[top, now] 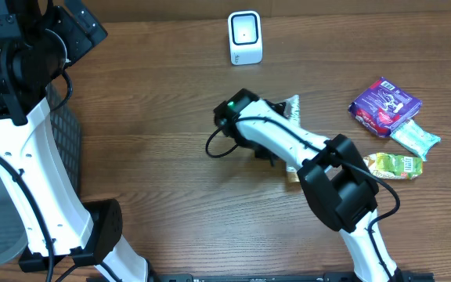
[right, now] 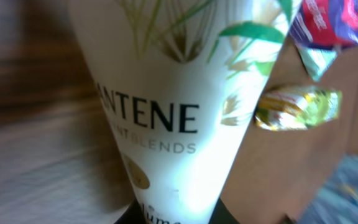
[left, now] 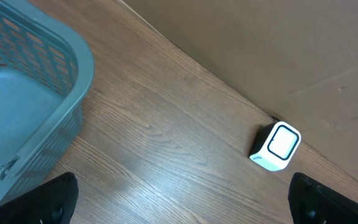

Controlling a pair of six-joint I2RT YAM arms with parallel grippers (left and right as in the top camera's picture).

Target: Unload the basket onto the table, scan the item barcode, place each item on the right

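A white Pantene tube point(right: 179, 124) with green leaf print is mid-table, well apart from the white scanner point(top: 245, 37).

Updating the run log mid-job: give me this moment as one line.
right arm: holding Pantene tube | scanner: tube not yet at it | left fingers: open, empty, near basket

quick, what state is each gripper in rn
left gripper: open, fingers wide apart, holding nothing
right gripper: closed on the Pantene tube
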